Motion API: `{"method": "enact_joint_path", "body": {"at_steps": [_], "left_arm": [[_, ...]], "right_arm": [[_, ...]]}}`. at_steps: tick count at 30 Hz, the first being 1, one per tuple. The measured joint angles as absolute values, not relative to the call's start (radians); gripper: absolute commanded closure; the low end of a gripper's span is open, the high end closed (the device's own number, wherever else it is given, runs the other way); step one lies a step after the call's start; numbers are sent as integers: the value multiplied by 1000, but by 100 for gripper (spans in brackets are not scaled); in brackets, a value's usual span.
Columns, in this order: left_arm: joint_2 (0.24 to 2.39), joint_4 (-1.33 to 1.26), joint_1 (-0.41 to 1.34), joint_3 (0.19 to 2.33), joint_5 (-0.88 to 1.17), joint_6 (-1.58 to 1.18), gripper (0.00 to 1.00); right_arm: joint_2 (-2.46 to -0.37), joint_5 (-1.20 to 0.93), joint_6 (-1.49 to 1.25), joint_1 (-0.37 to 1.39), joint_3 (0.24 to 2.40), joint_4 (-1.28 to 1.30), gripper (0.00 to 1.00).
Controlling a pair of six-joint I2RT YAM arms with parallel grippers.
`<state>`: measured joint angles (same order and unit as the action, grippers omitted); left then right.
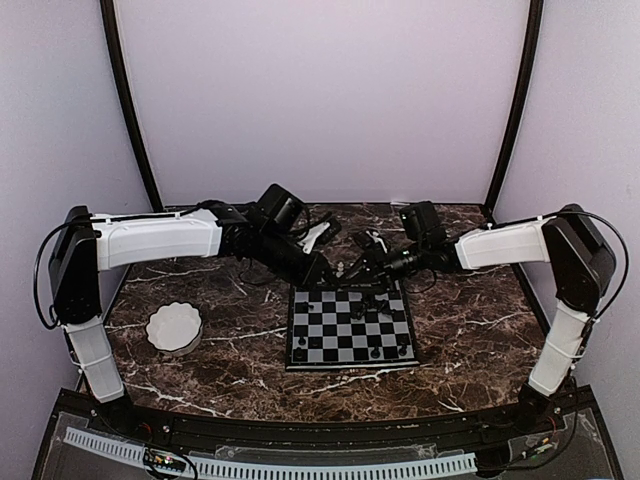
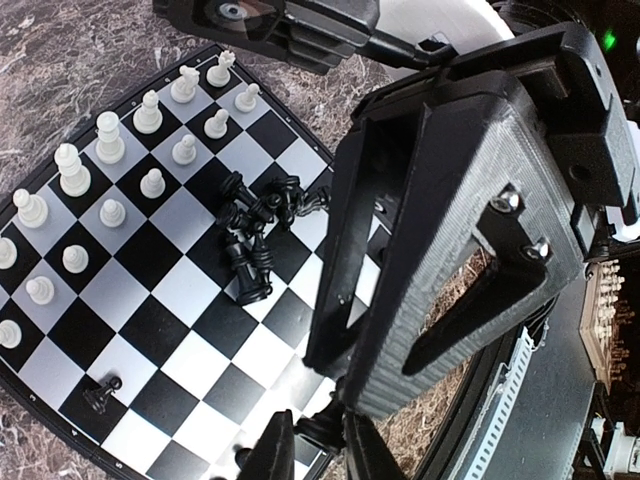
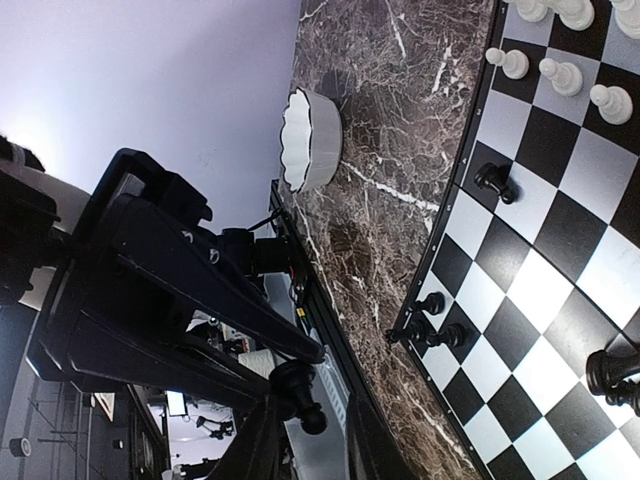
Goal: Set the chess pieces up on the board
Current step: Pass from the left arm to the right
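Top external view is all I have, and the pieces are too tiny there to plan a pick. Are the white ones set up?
Observer: Left wrist view shows the white pieces standing upright in two rows along one edge of the board.
Operator: And the black ones?
Observer: Many lie tumbled in a heap on the board; one black pawn lies on its side apart from it, by the border.
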<state>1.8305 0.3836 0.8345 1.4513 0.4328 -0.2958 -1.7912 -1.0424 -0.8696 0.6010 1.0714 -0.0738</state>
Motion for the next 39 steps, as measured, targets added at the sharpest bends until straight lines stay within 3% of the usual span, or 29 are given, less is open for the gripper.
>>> {"method": "enact_joint_path", "body": {"at_steps": [16,28,35,39], "left_arm": [[1818,341,834,1441,418,-321,81],[1816,270,834,1407,438,-344,81],[1816,255,834,1403,445,-352,80],[1816,250,834,1403,447,-353,70]], "right_arm": [[-1791,-1070,-964,589,1042,-204,91],[-1791,-1085,-1048,579,996,-315,86],[-1791,-1098,-1061,569,989,-331,97],[-1790,-1101,-1060,564,985,-337,98]]}}
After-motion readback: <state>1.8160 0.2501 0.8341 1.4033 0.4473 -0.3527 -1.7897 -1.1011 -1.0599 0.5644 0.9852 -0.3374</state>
